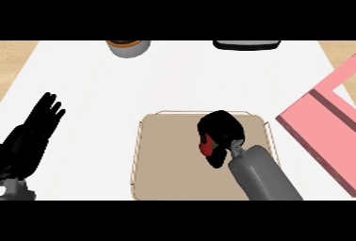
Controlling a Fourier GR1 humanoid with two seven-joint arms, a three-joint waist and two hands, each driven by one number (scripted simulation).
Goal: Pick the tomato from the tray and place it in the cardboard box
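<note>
A red tomato (pixel 206 148) shows only as a small patch under my right hand (pixel 221 129), whose fingers are curled round it over the middle of the tan tray (pixel 163 160). Most of the tomato is hidden by the hand. A pink box (pixel 327 127) lies at the right edge, tilted, with its open side facing up; it is pink, not plain cardboard colour. My left hand (pixel 38 120) rests open at the left, fingers pointing up, away from the tray.
A grey pot (pixel 128 47) stands at the back, left of centre. A light grey flat object with a black rim (pixel 246 44) sits at the back right. The white counter (pixel 104 94) spreads between the tray and these.
</note>
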